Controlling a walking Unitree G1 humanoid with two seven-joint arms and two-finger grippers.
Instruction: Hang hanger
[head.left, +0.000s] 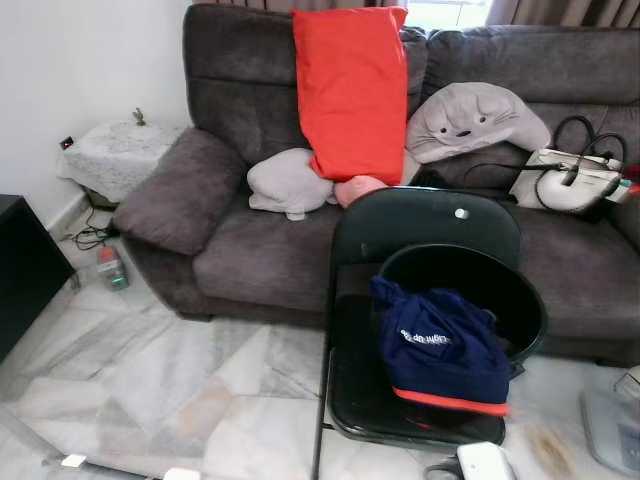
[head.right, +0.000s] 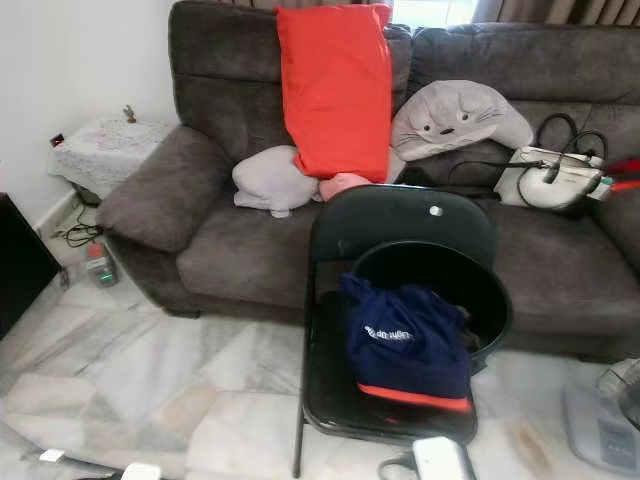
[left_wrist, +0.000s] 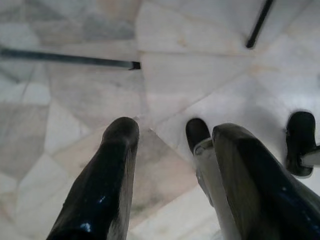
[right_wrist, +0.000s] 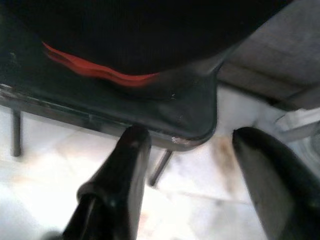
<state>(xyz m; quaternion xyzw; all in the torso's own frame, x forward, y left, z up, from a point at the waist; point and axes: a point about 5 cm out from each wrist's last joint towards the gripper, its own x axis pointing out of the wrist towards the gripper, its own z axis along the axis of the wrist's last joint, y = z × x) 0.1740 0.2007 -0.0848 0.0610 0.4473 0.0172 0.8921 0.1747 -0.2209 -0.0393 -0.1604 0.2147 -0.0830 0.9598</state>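
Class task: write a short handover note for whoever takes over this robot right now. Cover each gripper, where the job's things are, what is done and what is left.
Left gripper: open, holding nothing, low over the marble floor.
Right gripper: open, holding nothing, by the front edge of the black folding chair.
Black bucket stands on the chair seat, navy garment draped over its rim.
No hanger visible.
Done: nothing evident.
Left: find the hanger, hang it.

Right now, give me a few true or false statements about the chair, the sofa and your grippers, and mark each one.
1. A navy garment hangs over the rim of the black bucket on the folding chair. True.
2. The red pillow lies on the floor. False: it leans against the sofa back.
3. The right gripper holds a hanger. False: its fingers are open and empty.
4. The left gripper is open above the marble floor. True.
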